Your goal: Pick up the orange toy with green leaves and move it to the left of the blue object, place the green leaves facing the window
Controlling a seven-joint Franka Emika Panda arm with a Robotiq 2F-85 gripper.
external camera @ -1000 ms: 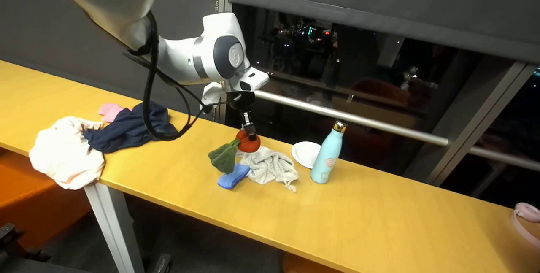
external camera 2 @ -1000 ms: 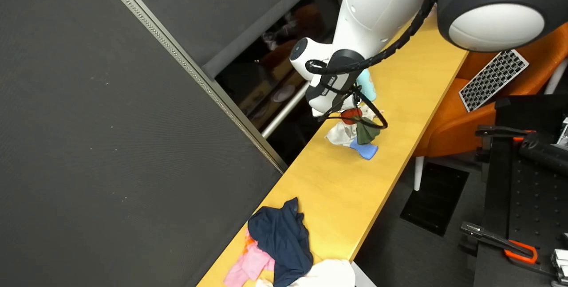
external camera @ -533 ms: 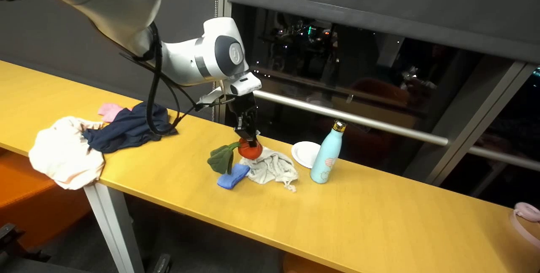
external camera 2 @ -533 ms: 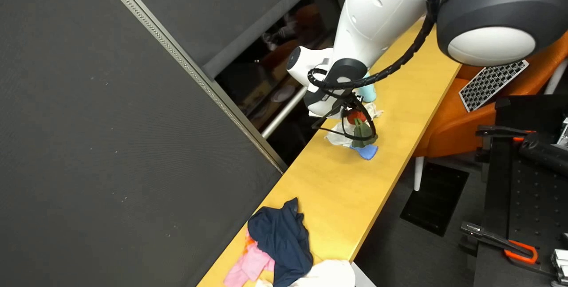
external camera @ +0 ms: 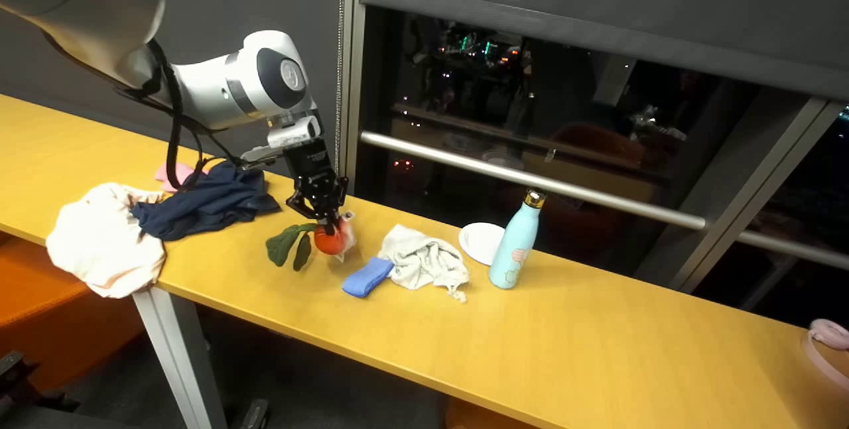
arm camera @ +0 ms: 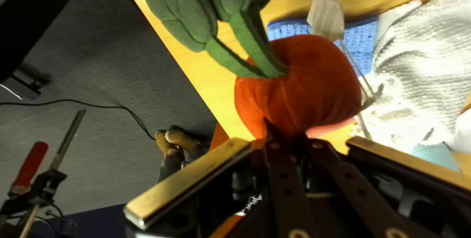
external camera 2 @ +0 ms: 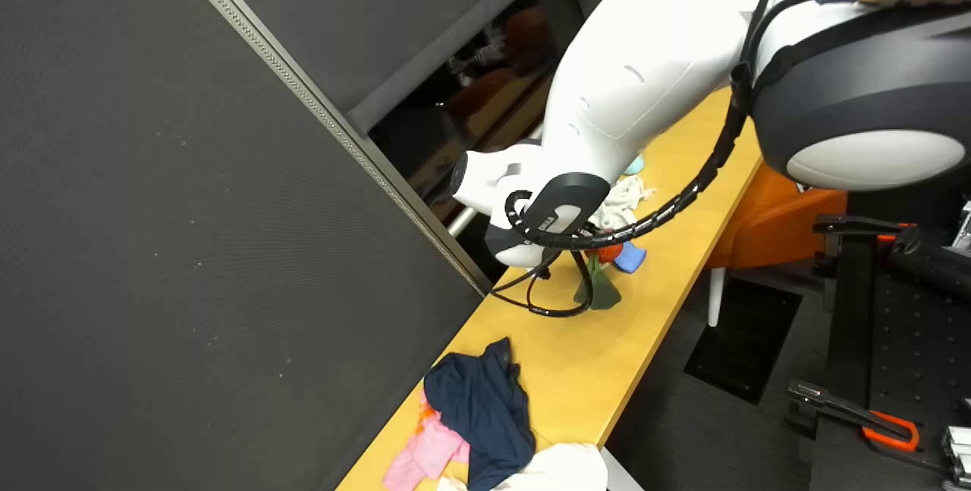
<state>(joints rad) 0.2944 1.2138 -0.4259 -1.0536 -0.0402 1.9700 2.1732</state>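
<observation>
Your jaws pinch the round orange-red plush toy: the black gripper has just carried it to the left of the flat blue fabric oblong, in an exterior view. The side looks right, but the dark green fabric leaves point along the yellow wooden bench and toward its front edge, so they want turning to the edge by the dark glass window. Turn short of the crumpled navy cloth, between the long edges.
</observation>
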